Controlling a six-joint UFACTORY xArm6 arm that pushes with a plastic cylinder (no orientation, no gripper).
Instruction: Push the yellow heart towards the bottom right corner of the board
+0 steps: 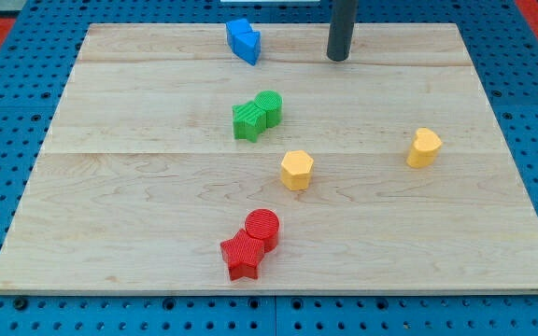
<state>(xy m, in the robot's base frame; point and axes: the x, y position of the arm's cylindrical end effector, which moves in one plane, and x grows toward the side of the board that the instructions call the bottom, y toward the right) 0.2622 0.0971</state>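
The yellow heart (424,147) sits on the wooden board (138,205) at the view's right, about mid-height. My tip (338,58) rests near the board's top edge, up and to the left of the heart and well apart from it. It touches no block. A yellow hexagon (297,169) lies near the board's middle, left of the heart.
Blue blocks (243,40) sit at the top edge, left of my tip. A green star (247,121) and green cylinder (269,106) touch each other above the middle. A red cylinder (262,226) and red star (242,255) touch near the bottom.
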